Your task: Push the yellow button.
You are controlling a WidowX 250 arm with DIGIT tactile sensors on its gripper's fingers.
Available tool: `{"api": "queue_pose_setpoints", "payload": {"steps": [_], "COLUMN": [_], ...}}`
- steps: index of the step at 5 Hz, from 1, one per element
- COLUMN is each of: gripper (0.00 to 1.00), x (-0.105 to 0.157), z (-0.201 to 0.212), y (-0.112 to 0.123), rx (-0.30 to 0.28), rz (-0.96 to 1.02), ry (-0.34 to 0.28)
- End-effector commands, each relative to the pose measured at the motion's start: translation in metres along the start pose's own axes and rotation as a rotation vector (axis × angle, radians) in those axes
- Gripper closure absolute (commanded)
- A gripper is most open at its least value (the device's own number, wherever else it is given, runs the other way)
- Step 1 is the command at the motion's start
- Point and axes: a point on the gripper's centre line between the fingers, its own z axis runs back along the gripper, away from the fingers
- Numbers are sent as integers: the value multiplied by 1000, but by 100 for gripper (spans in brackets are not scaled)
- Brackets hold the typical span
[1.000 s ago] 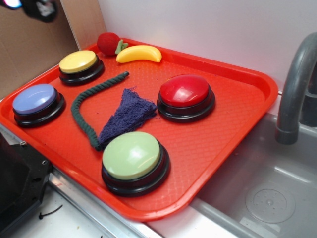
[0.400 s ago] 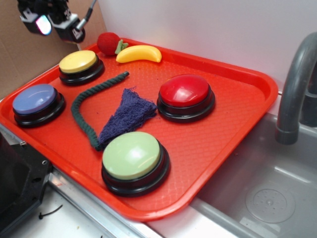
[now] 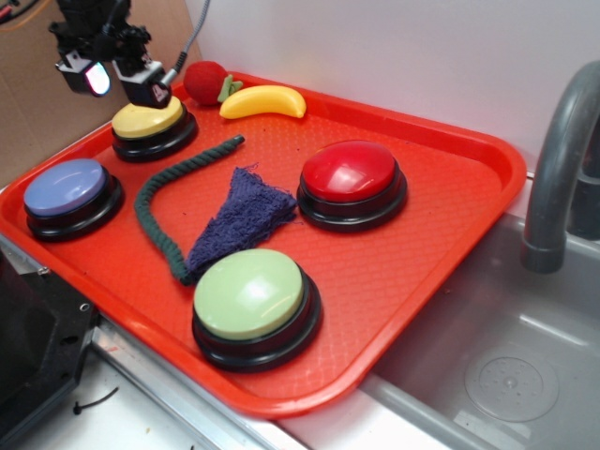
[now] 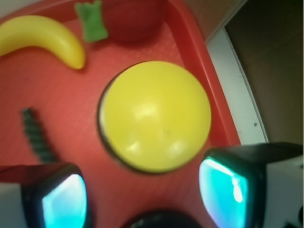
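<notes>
Lower now than a moment ago, fingers spread apart just above the yellow button.

A red tray rests partly over a grey sink, with a grey faucet at the right. On the tray: a blue button at the left edge, a red button toward the right, and a pale green button at the near edge. A dark green rope curves between them, its near end touching a crumpled purple cloth. At the far edge, a toy banana lies just beside a red toy strawberry.
</notes>
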Motion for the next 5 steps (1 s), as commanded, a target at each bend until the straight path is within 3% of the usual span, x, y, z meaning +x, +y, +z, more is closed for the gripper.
{"api": "queue_pose_setpoints", "payload": {"steps": [1,3,5], "gripper": [0,0,0], "x": [19,18,17], "z": [-12,-25,5], "y": [11,11,6], "rx": [44,33,24], "rz": [12,18,-25], "ry": [-37,1,0]}}
